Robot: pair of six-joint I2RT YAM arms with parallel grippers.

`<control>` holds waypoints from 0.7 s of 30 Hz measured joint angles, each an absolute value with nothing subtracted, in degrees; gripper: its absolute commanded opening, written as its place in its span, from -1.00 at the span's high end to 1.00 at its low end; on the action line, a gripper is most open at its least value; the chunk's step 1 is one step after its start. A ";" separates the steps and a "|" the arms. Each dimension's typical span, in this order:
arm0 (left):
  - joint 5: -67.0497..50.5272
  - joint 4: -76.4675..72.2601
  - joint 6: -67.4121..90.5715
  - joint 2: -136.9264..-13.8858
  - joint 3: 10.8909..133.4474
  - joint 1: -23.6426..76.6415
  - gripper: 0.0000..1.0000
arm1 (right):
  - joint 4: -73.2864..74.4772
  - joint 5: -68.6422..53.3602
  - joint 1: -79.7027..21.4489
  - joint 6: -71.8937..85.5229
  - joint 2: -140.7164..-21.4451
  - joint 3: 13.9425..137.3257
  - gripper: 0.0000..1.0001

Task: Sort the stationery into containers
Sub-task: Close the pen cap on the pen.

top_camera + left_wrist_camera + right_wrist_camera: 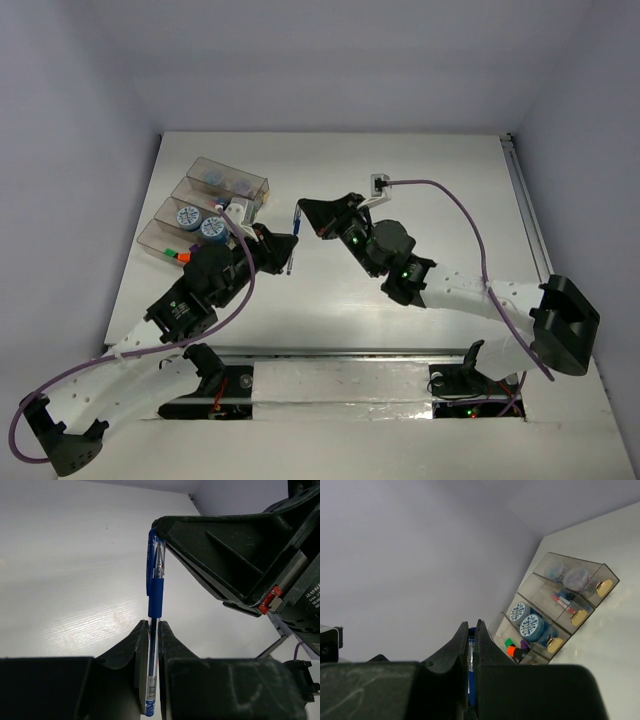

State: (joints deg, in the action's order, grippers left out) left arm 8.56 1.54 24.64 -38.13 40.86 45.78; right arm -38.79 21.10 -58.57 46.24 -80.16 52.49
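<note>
A slim blue pen hangs above the table between both grippers. My left gripper is shut on its lower barrel; in the left wrist view the pen rises from the jaws to my right gripper's tip. My right gripper is shut on the pen's upper end. The containers stand at the left. In the right wrist view they hold pale rolls, pens, blue-and-white rolls, and markers with green, orange and purple caps.
A white connector with a purple cable is mounted on my right arm. The table's right edge has a rail. Walls close in the left, far and right sides.
</note>
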 measured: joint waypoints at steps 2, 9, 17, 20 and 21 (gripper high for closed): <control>8.08 0.84 24.80 -38.13 40.84 45.78 1.00 | -37.76 21.23 -58.59 45.43 -79.48 52.84 0.78; 7.75 -4.25 25.61 -38.06 39.83 45.50 1.00 | -33.23 20.51 -59.81 42.41 -78.65 54.17 0.27; 7.51 -7.88 25.87 -37.63 38.72 45.25 1.00 | -29.19 19.64 -60.77 39.79 -78.67 55.57 0.09; 7.51 -8.29 25.91 -37.19 38.48 45.25 1.00 | -28.88 19.46 -60.75 39.13 -78.67 55.83 -0.07; 7.55 -8.32 25.91 -36.97 38.44 45.25 1.00 | -28.86 19.44 -60.73 38.96 -78.65 55.83 -0.15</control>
State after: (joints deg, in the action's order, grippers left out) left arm 7.55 -8.32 25.91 -36.97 38.44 45.25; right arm -28.86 19.44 -60.73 38.96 -78.65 55.83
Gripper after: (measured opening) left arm 0.051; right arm 0.515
